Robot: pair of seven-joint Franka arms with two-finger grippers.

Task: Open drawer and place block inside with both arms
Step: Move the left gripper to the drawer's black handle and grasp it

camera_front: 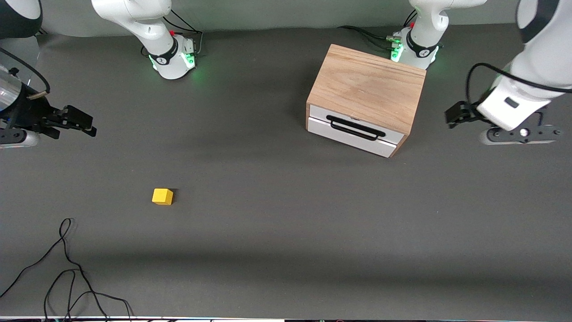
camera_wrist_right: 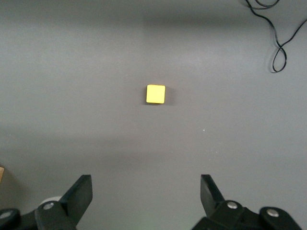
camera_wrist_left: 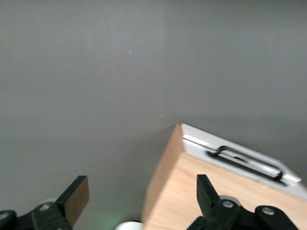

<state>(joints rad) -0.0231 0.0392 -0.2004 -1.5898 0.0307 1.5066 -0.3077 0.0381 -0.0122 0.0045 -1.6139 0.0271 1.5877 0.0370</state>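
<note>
Cabinet as landmark: oak-grain box sitting in front of the left arm's base, turned at a slight angle. Drawer shut, white front with black bar handle facing the front camera. Block on the table, well apart from cabinet, nearer the camera and toward the right arm's end. Left gripper up in the air just off the cabinet's side, at the left arm's end. Right gripper over bare table at the right arm's end, well apart from cabinet. Loose black cable nearer the camera than the block.
</note>
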